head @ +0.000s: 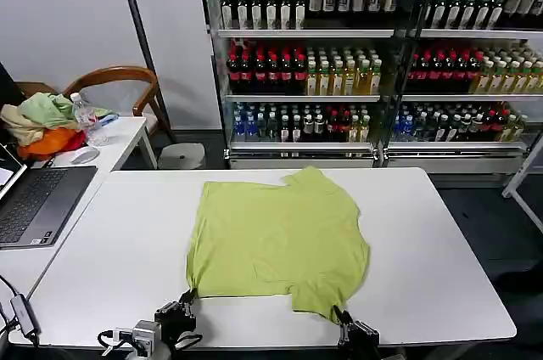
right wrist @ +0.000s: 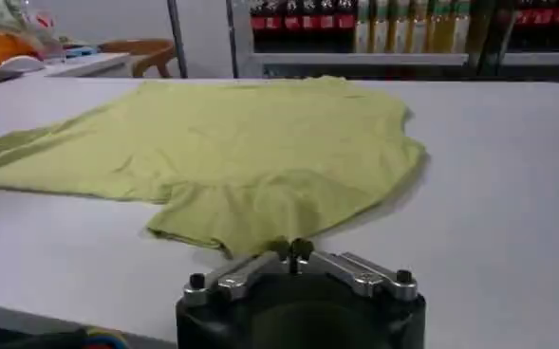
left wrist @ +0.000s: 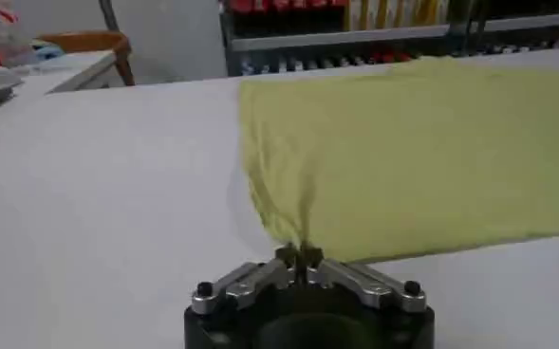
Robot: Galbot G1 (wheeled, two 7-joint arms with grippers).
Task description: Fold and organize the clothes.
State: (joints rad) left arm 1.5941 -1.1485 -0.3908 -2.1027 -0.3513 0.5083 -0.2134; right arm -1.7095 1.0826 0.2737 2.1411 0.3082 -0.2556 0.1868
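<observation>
Head view, left gripper (head: 187, 296) and right gripper (head: 338, 314) low, clamped on T-shirt (head: 276, 237) near edge

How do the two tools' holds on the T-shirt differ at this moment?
The left tool pinches the T-shirt at a near hem corner; the right tool pinches the near sleeve's edge. Cloth at the left tool is gathered narrow; at the right it spreads wide. Both are shut at the table's near edge.
</observation>
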